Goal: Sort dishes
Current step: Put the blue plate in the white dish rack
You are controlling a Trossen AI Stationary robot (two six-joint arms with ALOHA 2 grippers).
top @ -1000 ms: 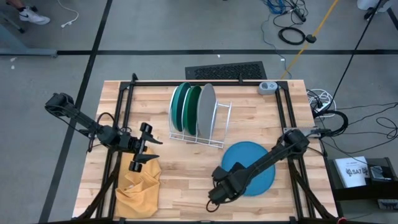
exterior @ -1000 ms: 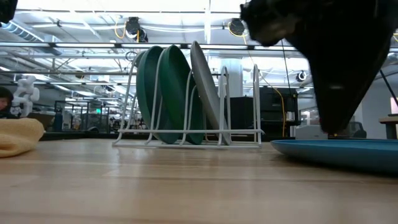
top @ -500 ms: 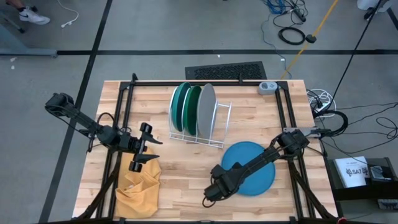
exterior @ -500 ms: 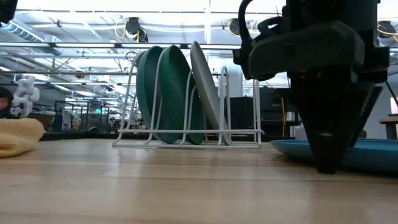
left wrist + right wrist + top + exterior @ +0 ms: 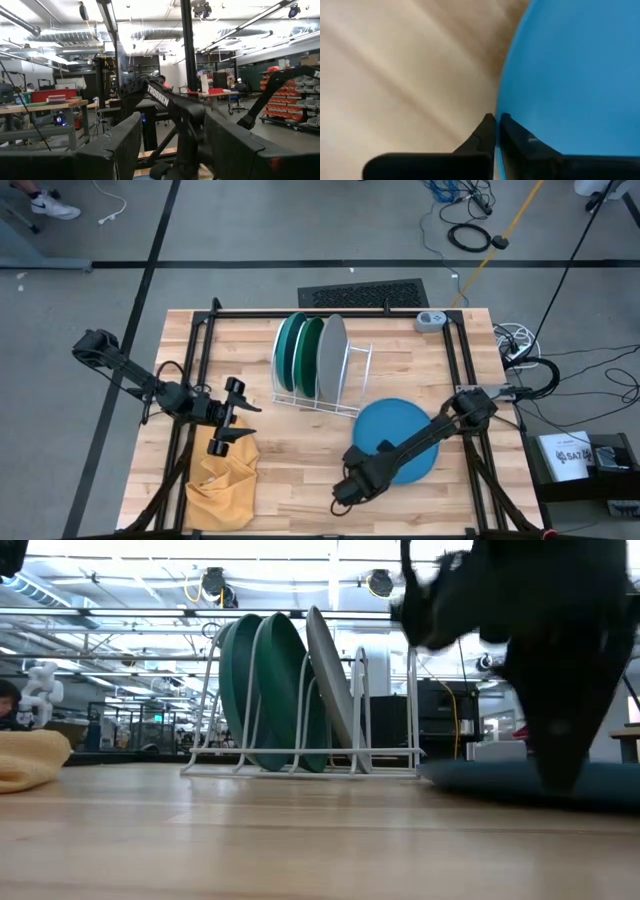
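"TROSSEN" reads in white on the right arm (image 5: 165, 100).

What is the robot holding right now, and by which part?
The right hand pinches the light blue plate by its rim; the left hand holds nothing.

Past my table lies grey floor (image 5: 250, 230) with black cables (image 5: 470, 230). Far off I see ceiling ducts (image 5: 65, 35), bright lamps (image 5: 212, 582), workbenches (image 5: 45, 107) and shelves (image 5: 300, 102).
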